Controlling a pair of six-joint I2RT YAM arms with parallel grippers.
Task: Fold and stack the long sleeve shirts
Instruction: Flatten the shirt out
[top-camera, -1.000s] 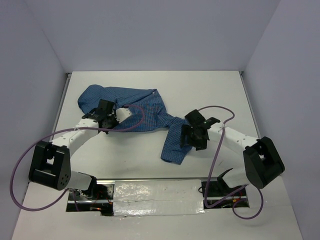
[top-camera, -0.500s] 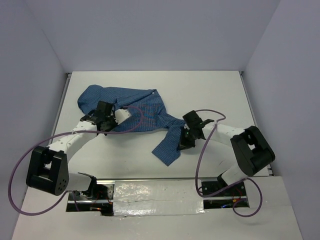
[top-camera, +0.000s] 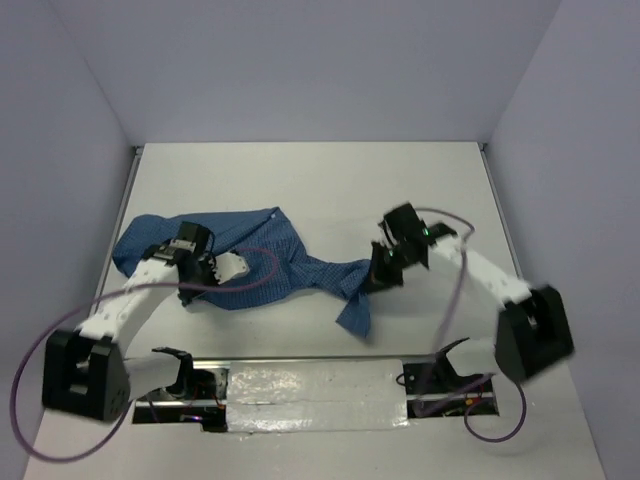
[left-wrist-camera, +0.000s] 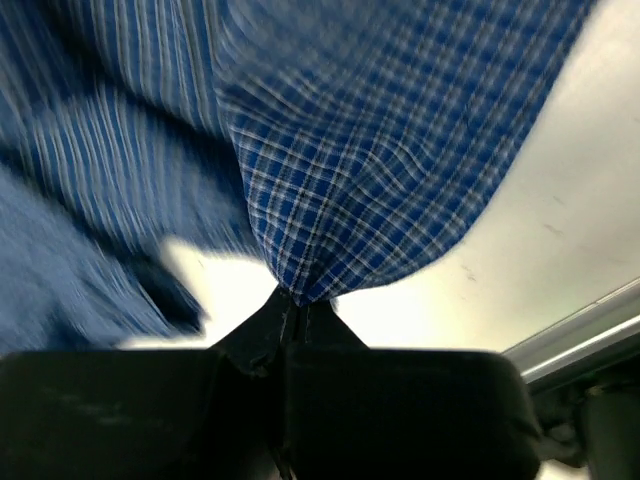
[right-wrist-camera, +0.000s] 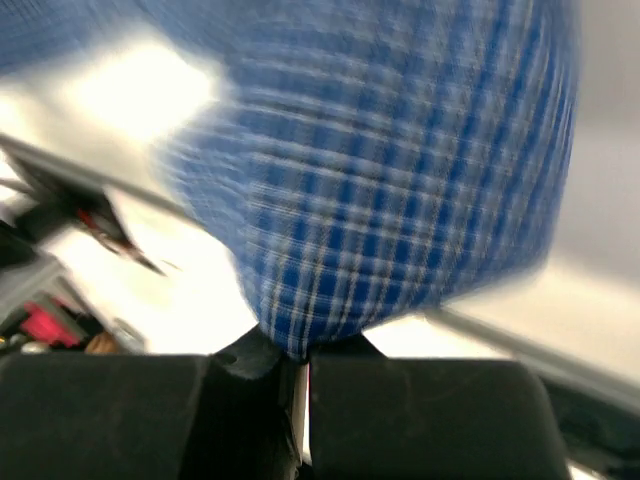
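Left claw (left-wrist-camera: 293, 308) is closed tight on a small pinch of the blue finely checked cloth button-up shirt (top-camera: 250, 232), and in its wrist view the fabric spreads out from between the tips like a little tent. The bigger part of the shirt lies bunched on the left half of the white desk (top-camera: 320, 180), partly under this arm, and the arm's purple cable (top-camera: 277, 268) loops across the cloth. Toward the middle the shirt becomes narrow, like a twisted band, and one loose flap points to the near edge. At the right end of this band the right claw (right-wrist-camera: 300, 352) is also clamped on a fold of the same cloth, with nothing else between its tips. I think the main risk is the thin grip: both pinches hold only little fabric, so a strong pull apart could make one side slip out. The twist in the middle could also tighten instead of opening, and the cable may drag the cloth.
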